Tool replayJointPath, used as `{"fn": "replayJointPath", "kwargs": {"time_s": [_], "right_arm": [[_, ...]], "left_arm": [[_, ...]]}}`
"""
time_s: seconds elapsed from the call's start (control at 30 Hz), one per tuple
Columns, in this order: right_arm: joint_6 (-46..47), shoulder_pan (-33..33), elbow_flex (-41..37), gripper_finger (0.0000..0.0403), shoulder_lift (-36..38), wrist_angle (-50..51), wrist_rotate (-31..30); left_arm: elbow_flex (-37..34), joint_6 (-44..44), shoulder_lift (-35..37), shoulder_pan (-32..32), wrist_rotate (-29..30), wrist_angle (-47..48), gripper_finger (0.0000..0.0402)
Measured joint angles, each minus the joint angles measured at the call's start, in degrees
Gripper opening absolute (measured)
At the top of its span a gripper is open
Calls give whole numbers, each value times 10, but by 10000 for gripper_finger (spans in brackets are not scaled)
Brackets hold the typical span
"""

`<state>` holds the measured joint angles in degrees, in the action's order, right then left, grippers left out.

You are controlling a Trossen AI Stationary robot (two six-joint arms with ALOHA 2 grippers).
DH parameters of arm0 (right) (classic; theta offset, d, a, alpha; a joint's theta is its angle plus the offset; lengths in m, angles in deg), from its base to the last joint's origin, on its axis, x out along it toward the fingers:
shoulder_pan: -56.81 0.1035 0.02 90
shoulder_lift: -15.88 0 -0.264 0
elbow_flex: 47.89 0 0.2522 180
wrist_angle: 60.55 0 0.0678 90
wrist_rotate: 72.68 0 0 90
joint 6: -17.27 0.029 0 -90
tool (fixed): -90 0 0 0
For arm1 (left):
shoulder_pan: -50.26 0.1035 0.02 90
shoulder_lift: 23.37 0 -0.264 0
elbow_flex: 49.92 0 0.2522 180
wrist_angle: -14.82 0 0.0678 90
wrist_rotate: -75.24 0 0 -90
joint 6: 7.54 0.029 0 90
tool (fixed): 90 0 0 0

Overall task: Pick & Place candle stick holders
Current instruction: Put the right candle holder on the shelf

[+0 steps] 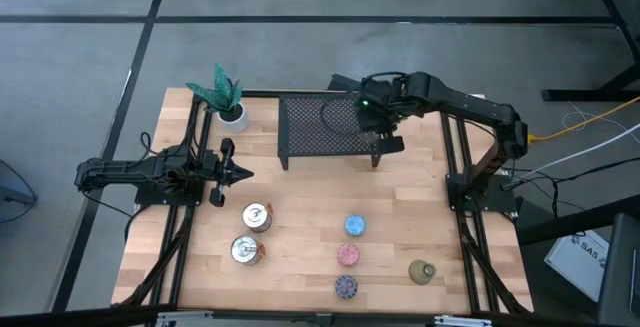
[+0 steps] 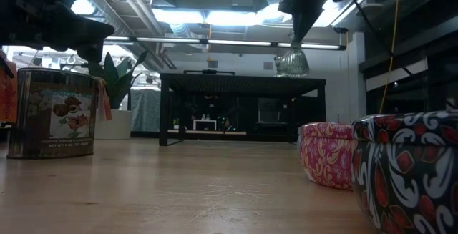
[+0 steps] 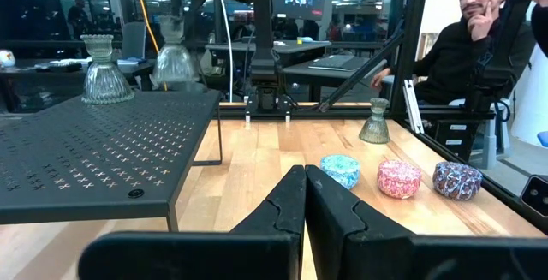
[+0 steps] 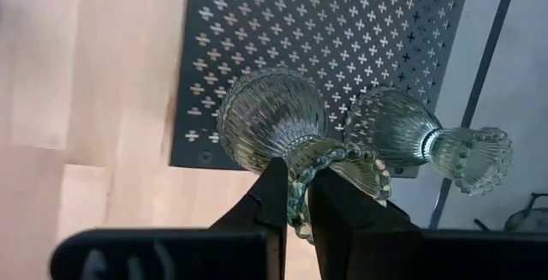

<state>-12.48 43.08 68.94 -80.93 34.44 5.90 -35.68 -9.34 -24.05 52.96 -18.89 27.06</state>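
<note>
Wooden table (image 1: 300, 267) with mesh rack (image 1: 325, 127), potted plant (image 1: 228, 99), six holders (image 1: 355, 226)

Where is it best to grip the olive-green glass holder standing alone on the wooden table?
Probably the narrow top of the olive-green glass holder, coming straight down from above: it stands upright, and its base flares wide, which looks harder to pinch.

Wooden table (image 1: 300, 267), light butcher-block top, set in a black frame. Black mesh rack (image 1: 325, 127) stands at the far middle of the top, on thin legs, its deck perforated with small cross-shaped holes. White pot with a green plant (image 1: 228, 102) sits just beside the rack, at the far left corner. Grey floor (image 1: 80, 67) marked with dark lines around the table. Yellow cable (image 1: 590, 127) trails off at the right. A seated person (image 3: 467, 36) in a tan-brown beanie beyond the table edge, hand raised to chin.
</note>
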Motion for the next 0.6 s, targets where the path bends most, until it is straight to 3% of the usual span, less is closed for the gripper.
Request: {"fn": "replayJointPath", "kwargs": {"time_s": [0.6], "right_arm": [[-38, -46, 0, 38, -36, -22, 1]], "left_arm": [[0, 0, 0, 0, 0, 0, 2]]}}
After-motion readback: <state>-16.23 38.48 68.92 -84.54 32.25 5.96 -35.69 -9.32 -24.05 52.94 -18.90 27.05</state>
